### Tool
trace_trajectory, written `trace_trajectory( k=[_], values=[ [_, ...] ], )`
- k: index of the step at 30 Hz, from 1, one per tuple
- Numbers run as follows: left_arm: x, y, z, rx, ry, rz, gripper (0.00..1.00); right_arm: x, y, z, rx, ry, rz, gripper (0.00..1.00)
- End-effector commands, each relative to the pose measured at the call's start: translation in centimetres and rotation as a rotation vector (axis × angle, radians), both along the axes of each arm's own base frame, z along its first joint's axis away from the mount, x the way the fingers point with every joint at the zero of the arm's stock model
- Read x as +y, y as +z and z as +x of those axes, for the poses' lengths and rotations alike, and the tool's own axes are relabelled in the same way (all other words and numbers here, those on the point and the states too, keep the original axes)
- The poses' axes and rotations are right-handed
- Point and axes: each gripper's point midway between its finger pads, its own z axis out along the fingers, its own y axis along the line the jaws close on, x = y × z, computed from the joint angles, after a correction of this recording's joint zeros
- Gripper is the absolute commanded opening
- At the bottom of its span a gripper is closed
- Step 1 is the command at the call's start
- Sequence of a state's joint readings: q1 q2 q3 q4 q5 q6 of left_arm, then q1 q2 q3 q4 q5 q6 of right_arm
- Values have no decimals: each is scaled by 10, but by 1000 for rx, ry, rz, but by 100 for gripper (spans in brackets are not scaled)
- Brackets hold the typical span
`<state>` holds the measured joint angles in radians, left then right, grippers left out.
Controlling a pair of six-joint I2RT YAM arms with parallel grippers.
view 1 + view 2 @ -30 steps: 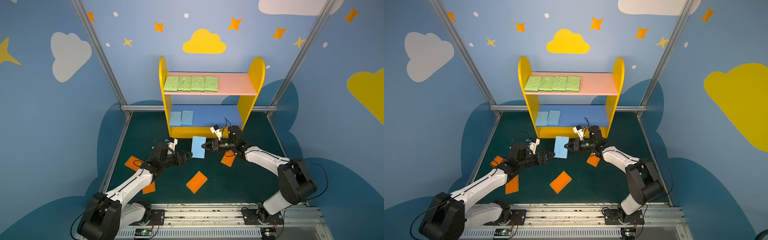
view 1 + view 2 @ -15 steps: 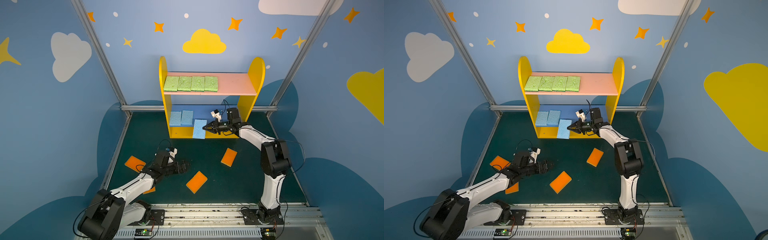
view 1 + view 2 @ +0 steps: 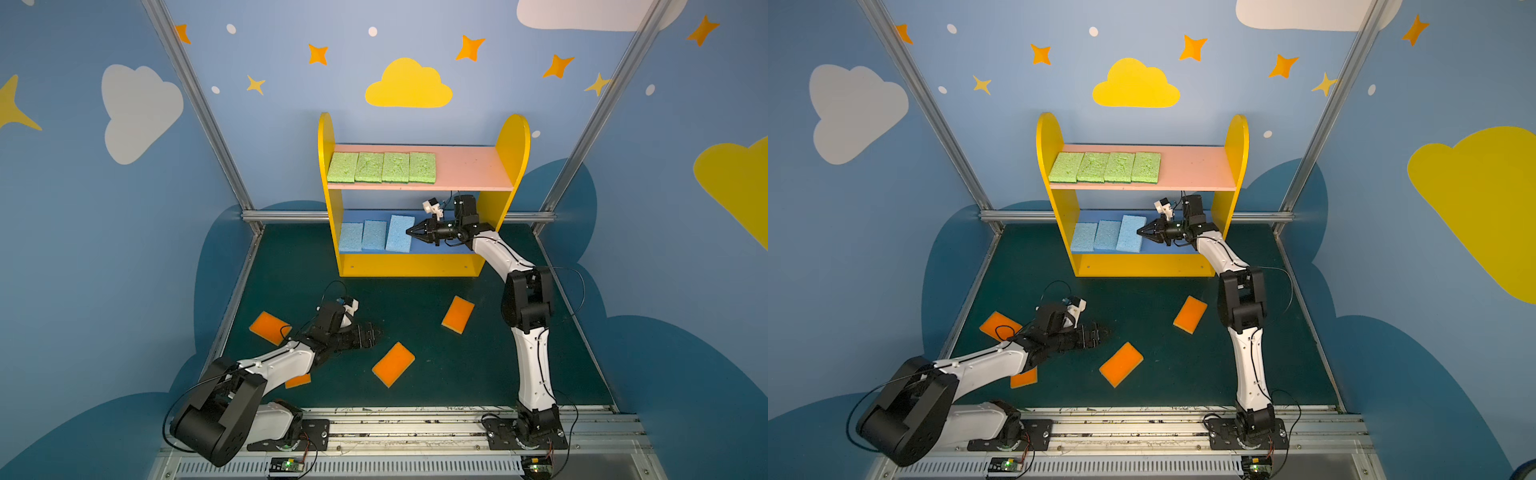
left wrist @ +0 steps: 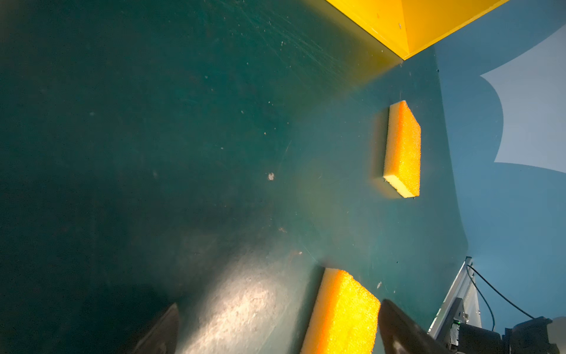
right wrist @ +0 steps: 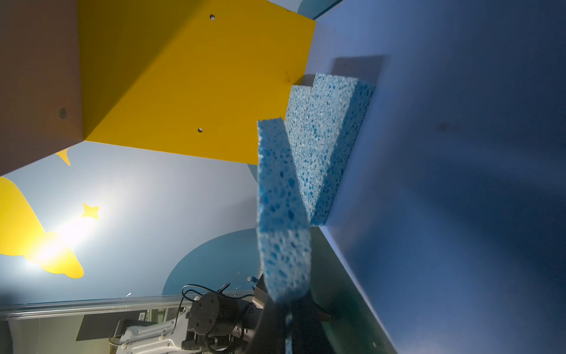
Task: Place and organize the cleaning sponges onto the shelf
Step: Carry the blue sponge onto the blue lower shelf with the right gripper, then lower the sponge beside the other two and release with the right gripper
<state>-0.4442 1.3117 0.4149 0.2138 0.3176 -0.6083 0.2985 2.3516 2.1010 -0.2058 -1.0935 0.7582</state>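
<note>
Right fingers pressed together on the edge of a light blue sponge, inside the shelf, between pink board and blue board. Gripped sponge tilted, raised off the blue board at the gripped edge. Just beyond those fingers, two flat light blue sponges side by side on the blue board. In the right wrist view, the gripped sponge pinched edge-on, with the flat pair just past it; contact between them not clear. Above the right fingers, on the pink board, four light green sponges in a tight row.

Left fingers spread wide, holding nothing, low over the dark green counter, well apart from the shelf. Nearest orange sponge just beside them, flat on the counter. Second orange sponge farther ahead, toward the right arm. Third orange sponge back beside the left wrist. Fourth orange sponge half hidden under the left arm.
</note>
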Motion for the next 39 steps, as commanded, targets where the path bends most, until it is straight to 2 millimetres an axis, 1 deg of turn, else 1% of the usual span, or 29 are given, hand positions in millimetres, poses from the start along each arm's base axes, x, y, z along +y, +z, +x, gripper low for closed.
trace_trajectory(
  k=[1, 3, 6, 14, 19, 23, 26, 29, 31, 37, 38, 39],
  values=[
    [-4, 5, 3, -23, -12, -9, 100, -6, -8, 7, 17, 1, -15, 7],
    [-4, 4, 3, -19, -14, -5, 99, -8, -13, 13, 7, -12, -14, 7],
    [-4, 3, 5, -14, -15, 0, 99, -5, -23, 18, 30, 2, -15, 7],
    [-6, -1, 6, 2, -20, 0, 99, 7, -33, 26, 31, 3, -19, 9],
    [-6, -4, 5, 9, -20, 4, 100, 17, -42, 30, 40, 5, -17, 14],
    [-6, -3, 5, 6, -20, 6, 99, 26, -48, 29, 45, 14, -19, 18],
    [-5, -4, 5, 8, -21, 8, 99, 26, -48, 30, 37, 9, -26, 27],
    [-5, -3, 6, 7, -22, 8, 100, 21, -45, 32, 16, -15, -54, 41],
    [-6, -3, 5, 7, -24, 8, 100, 16, -40, 33, -4, -31, -71, 48],
    [-6, -1, 5, 5, -25, 3, 100, -2, -28, 36, -45, -87, -110, 56],
    [-6, -1, 5, 4, -26, 3, 99, -4, -25, 36, -54, -91, -113, 57],
    [-7, 0, 4, 4, -34, 0, 99, -8, -22, 35, -61, -101, -117, 61]
  ],
)
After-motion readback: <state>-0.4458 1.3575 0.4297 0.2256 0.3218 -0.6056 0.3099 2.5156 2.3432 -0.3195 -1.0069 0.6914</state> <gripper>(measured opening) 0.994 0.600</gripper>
